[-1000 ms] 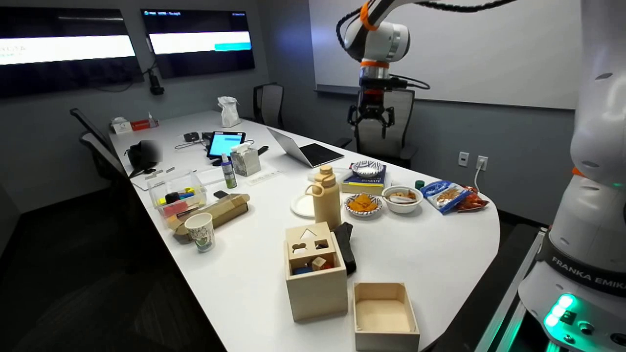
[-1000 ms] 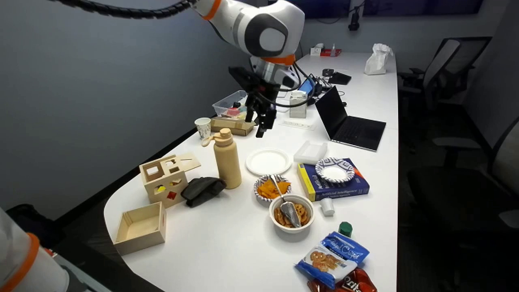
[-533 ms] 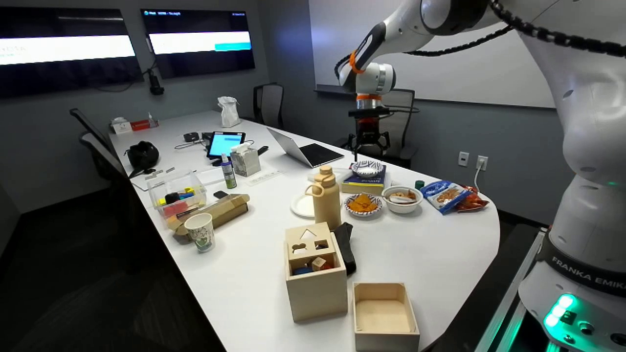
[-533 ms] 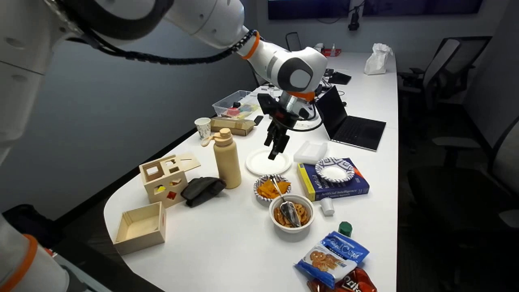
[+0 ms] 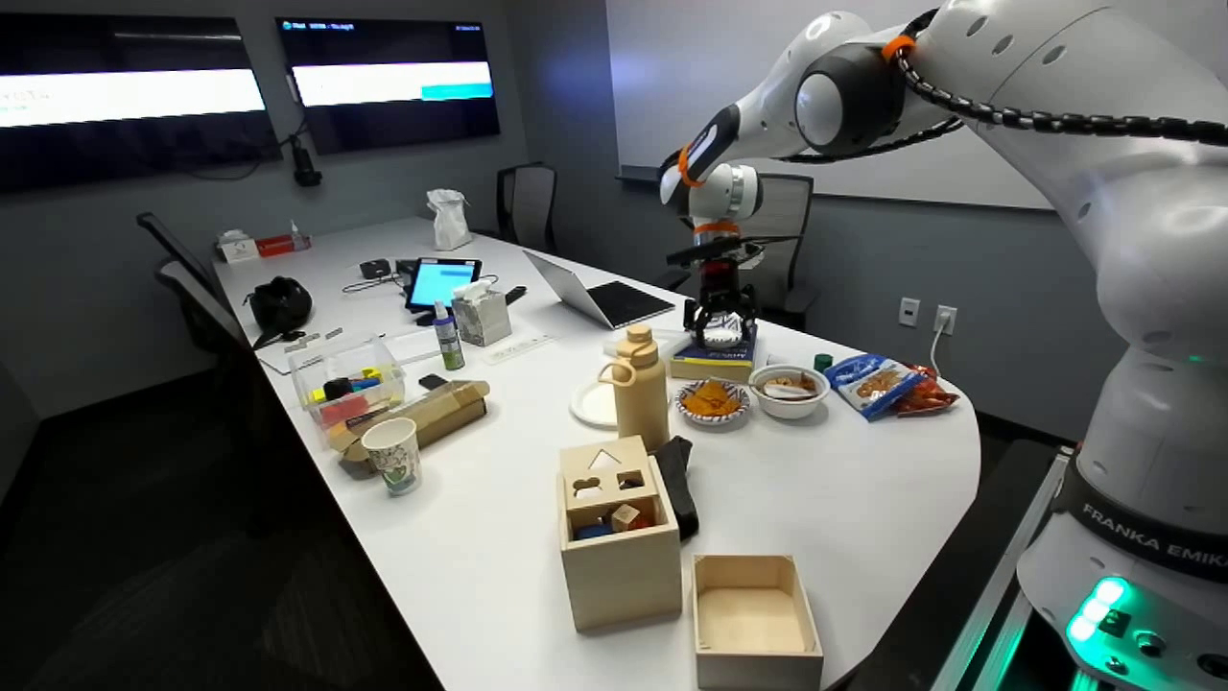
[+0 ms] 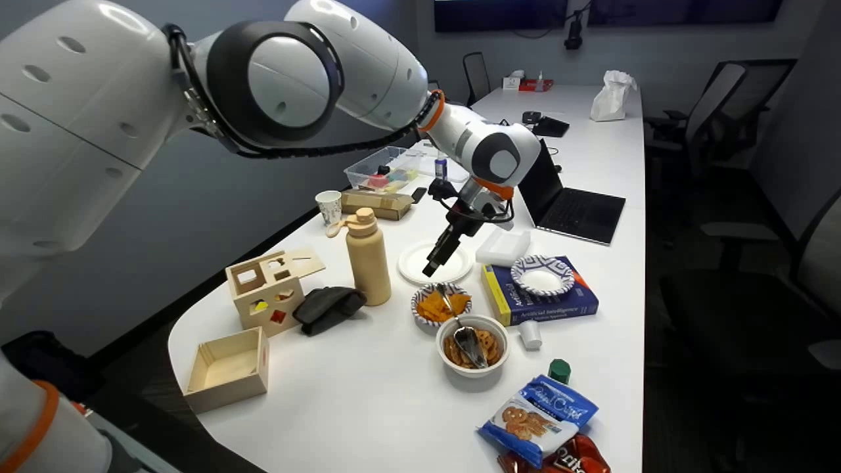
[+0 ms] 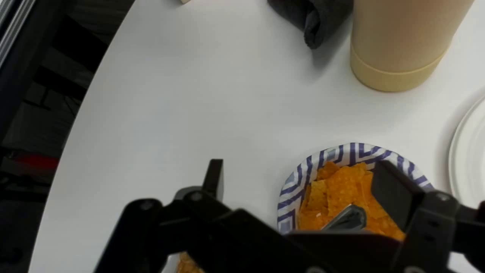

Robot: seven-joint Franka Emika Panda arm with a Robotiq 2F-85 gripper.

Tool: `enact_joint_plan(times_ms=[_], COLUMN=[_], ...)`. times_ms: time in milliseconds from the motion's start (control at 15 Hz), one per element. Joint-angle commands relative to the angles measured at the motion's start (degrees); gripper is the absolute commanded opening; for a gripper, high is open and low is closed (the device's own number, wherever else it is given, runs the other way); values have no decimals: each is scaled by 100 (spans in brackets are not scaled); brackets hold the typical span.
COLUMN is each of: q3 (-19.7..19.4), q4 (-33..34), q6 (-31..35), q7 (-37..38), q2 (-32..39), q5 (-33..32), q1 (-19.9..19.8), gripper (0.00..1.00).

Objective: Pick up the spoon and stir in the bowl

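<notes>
1. Step in hand, as I judge it: the approach to the spoon (image 6: 467,338); grasp and stir are both to come.
2. The spoon lies with its scoop end on the pretzels (image 6: 489,340) in the white bowl (image 6: 470,372), its handle (image 6: 449,304) slanting over the rim and out above the orange chips (image 7: 346,185) in the patterned bowl (image 7: 352,149).
3. Both bowls sit on the bench (image 6: 368,394), side by side; whether their rims touch I cannot tell.
4. The fingers (image 7: 396,193) stand wide apart, holding nothing, above the spoon; the wrist view shows the handle's end below them.
5. There, the short visible piece of handle seems to run more along the line between the fingers than across it, so the next move likely calls for turning them to straddle it.
6. Then lower and close on the handle; going too deep could catch chips or the patterned rim.
7. After that, the scoop should stay inside the white bowl and circle through the pretzels.
</notes>
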Motion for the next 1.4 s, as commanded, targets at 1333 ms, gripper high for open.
enact_joint_plan(times_ms=[1333], q3=[500], q4=[1706], q6=[-23], q7=[2286], q2=[1601], q5=[460], q1=[-713], gripper=[100])
